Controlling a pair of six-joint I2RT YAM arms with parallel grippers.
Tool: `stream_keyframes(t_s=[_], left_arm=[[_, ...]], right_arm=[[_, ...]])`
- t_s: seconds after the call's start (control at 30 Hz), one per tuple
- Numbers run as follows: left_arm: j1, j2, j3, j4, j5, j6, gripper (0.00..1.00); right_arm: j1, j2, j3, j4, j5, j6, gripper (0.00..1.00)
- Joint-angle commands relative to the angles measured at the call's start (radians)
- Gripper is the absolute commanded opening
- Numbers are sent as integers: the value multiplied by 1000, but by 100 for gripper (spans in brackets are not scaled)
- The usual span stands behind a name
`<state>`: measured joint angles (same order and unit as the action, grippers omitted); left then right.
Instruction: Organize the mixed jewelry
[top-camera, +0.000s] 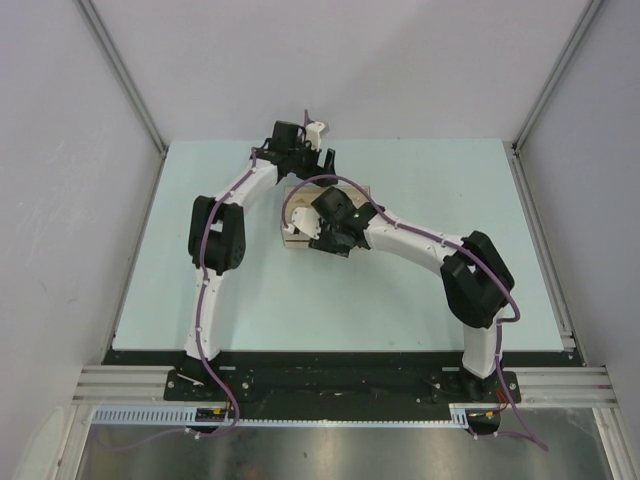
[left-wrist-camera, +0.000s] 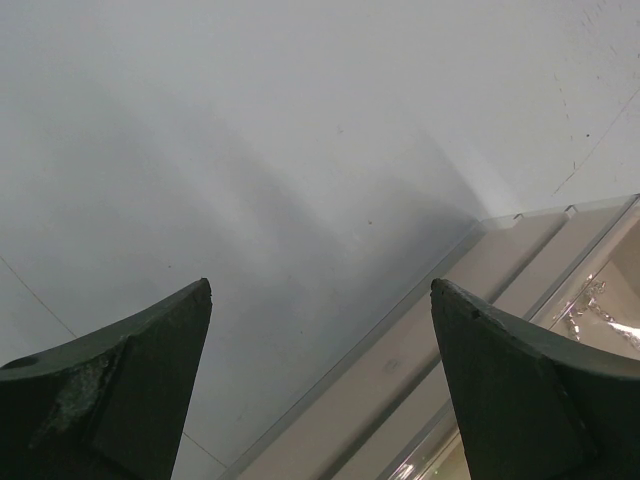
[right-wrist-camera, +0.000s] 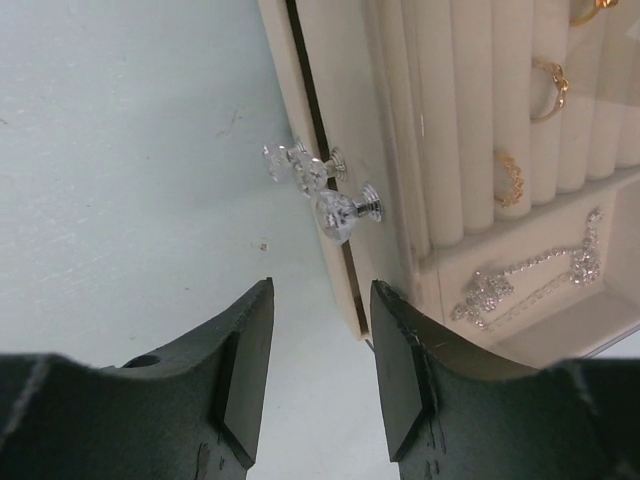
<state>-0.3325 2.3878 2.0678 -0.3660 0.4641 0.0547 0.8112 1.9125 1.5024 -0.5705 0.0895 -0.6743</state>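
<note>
Pale green tabletop (top-camera: 430, 300) lies under both my arms, with grey walls closing it in. Nearest my right wrist camera, my right pincer (right-wrist-camera: 320, 370) hangs low over that surface, jaws part-way apart and nothing between them. The gap looks a little wider than the clear knob (right-wrist-camera: 342, 212) just ahead. I judge I am lined up on that knob because it is the handle on the front of the beige box (right-wrist-camera: 338, 95), and pulling it should open a drawer.

Past the knob, on top of the box, the silvery chain (right-wrist-camera: 530, 275) lies flat in the nearest trough. Its long axis runs along that trough, lower left to upper right in my view, crosswise to the padded rolls (right-wrist-camera: 470, 120) beyond. I think it lies there because it is too long for a slot. Farther on, gold rings (right-wrist-camera: 548, 88) sit half sunk in the grooves between the rolls, which seem to pinch them in place.

At the far side of the box, my left pincer (left-wrist-camera: 320, 390) is spread wide and empty above bare surface. The box's clear edge (left-wrist-camera: 520, 215) shows at the right of its view. I take it to be waiting out of the way.
</note>
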Motion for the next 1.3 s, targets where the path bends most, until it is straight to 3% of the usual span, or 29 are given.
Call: stream_keyframes(t_s=[0.0,0.73,1.07,1.13,1.2,1.27], left_arm=[[-14,-39,6,-128,-8,53,95],[53,-163,57,-27,-54,-36,98],[167,-418,-122,70,-41,-122,99],[193,-495,-190,87,-35,-119,100],[207,-545,-236,90,-35,-101,100],[222,-622,-308,91,-39,-78,100]], right_arm=[[26,-73,-5,-11,16,33,48],[29,-266,-36,-98,35,143,54],[-128,-444,-41,-66,52,269,70],[-184,-470,-42,-60,43,295,81],[-239,-503,-42,-52,33,312,100],[-280,-521,-42,-40,20,335,100]])
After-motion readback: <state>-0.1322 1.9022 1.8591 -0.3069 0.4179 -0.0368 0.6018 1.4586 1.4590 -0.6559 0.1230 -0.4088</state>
